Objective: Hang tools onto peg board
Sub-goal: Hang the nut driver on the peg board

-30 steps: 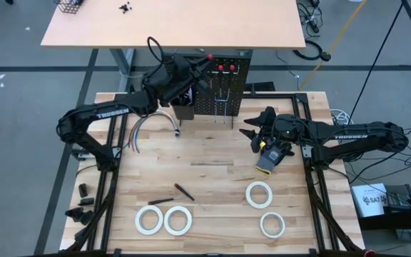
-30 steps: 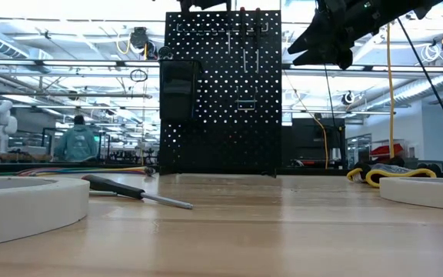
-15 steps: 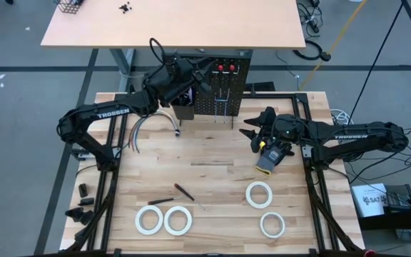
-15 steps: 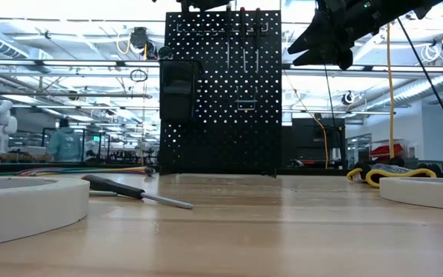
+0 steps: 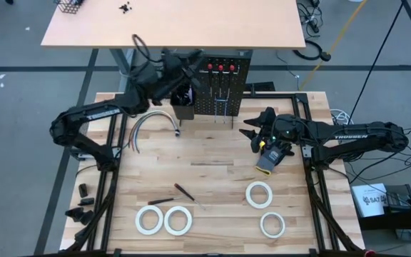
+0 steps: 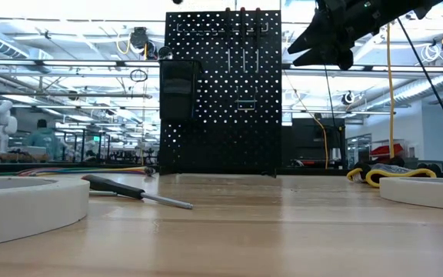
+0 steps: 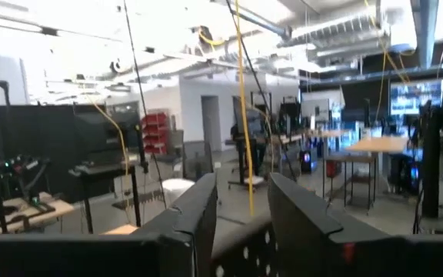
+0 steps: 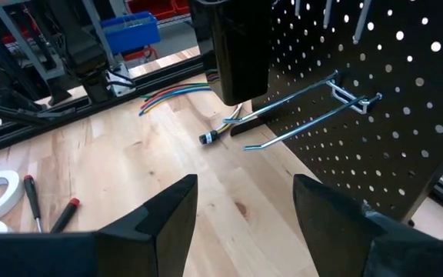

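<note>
High view: left gripper (image 5: 188,63) up at far peg board (image 5: 218,89), fingers apart, nothing held, likely just after hanging. Tape rolls (image 5: 164,220) near.

Right wrist view: right gripper (image 8: 244,201) spread, empty, waiting right of board.

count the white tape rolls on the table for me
4, all on the table's near half: two side by side at left, two at right. None look hidden.

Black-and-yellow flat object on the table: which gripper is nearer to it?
Right. The right gripper hangs just beside the black-and-yellow flat object, toward the peg board. The left gripper is far off, up at the board's top edge.
</note>
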You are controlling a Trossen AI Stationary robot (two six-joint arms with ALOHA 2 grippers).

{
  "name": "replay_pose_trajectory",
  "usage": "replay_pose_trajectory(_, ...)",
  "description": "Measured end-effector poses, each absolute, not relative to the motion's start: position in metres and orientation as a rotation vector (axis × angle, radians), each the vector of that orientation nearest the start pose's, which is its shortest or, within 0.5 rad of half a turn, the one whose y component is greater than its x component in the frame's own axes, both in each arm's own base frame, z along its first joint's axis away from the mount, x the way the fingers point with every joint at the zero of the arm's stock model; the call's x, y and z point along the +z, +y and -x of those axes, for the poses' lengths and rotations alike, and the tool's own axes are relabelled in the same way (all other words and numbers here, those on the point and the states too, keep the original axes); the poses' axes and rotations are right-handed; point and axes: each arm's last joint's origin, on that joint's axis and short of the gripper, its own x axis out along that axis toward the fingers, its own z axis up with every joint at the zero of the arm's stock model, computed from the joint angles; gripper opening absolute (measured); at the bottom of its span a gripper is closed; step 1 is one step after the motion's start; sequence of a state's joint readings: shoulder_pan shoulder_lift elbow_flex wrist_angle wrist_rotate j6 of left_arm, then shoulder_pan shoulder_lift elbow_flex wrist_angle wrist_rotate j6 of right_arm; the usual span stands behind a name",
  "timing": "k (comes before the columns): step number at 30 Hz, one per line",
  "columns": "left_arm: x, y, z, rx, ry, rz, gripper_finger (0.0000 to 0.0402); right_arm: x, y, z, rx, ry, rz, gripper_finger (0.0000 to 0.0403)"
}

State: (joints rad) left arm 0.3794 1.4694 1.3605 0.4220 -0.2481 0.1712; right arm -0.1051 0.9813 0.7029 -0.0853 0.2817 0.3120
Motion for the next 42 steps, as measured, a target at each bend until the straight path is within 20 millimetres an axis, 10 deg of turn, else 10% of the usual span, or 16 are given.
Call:
replay_pose_trajectory(10,0.452,0.088,-0.25,0.514,-0.069,-0.102,0.012,0.275,-0.03,-0.218,-0.439,0.306,-0.339,0.0208)
replay_pose_trajectory(20,0.403,0.031,-0.214,-0.075,0.518,0.128,0.0121,0.268,-0.031,-0.248,-0.318,0.224,-0.336,0.0208)
replay_pose_trajectory(42,0.238,-0.036,-0.271,-0.547,0.989,-0.217,0.0121,0.239,-0.016,-0.28,-0.181,0.27,-0.401,0.0208)
